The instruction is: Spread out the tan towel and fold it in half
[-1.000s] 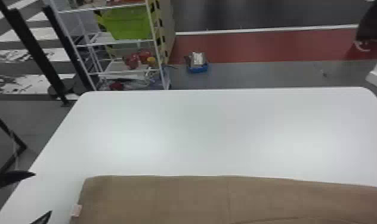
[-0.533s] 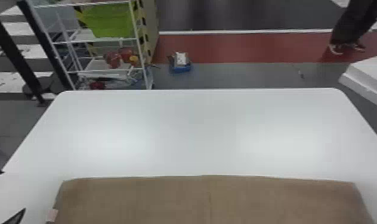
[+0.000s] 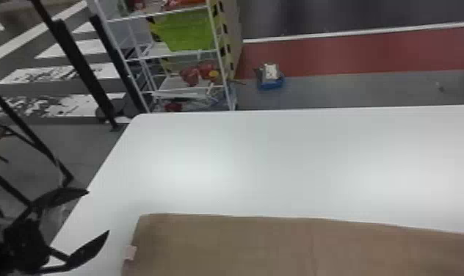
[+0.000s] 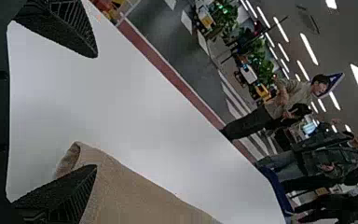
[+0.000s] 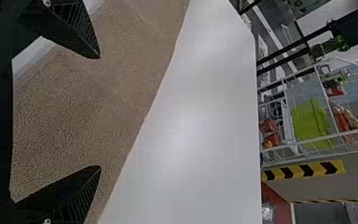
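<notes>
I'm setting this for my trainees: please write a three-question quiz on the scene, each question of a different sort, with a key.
1. True or false: the left tool has its fingers apart.
2. Multiple choice: what colour is the bin on the wire rack beyond the table?
a) blue
b) red
c) green
3. Fill in the blank: in the head view, the small pale tag is at the tan towel's ____ edge.

Key: 1. true; 2. c; 3. left
</notes>
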{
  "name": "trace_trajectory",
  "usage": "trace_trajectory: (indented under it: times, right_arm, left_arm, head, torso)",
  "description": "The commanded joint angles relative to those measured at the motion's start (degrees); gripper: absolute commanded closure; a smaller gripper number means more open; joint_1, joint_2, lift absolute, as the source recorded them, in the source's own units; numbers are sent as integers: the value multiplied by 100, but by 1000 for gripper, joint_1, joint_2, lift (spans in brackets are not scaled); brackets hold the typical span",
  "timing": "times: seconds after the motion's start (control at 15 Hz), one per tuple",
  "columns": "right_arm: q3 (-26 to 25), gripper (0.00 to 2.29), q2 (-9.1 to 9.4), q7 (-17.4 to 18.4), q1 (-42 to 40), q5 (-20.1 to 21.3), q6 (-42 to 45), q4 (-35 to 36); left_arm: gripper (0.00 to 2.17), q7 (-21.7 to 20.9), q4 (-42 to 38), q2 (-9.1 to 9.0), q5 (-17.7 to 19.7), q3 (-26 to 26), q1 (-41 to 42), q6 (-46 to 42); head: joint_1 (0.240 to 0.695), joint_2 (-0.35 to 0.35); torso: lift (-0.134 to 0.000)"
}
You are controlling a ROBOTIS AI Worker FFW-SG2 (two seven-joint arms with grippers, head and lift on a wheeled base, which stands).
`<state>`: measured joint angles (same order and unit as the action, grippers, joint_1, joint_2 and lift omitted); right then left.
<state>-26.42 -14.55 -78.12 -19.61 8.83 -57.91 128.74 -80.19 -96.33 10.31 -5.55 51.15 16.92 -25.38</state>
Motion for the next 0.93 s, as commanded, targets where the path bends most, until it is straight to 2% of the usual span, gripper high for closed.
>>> trace_trajectory:
  times: [0.0, 0.27, 0.87]
  right_arm:
    - [120, 33, -56, 60, -25, 189, 11, -112]
    - [120, 36, -135, 139, 1, 233, 82, -305]
    - [129, 33, -153, 209, 89, 189, 293, -463]
  left_arm:
    - [46, 12, 9, 15, -104, -105, -66, 91]
    - [46, 47, 53, 33, -201, -149, -66, 3]
    - [46, 39, 26, -20, -227, -79, -66, -85]
  head:
    - [695, 258]
    - [695, 234]
    - [695, 216]
  torso:
    - [-134]
    - [-134]
    - [-134]
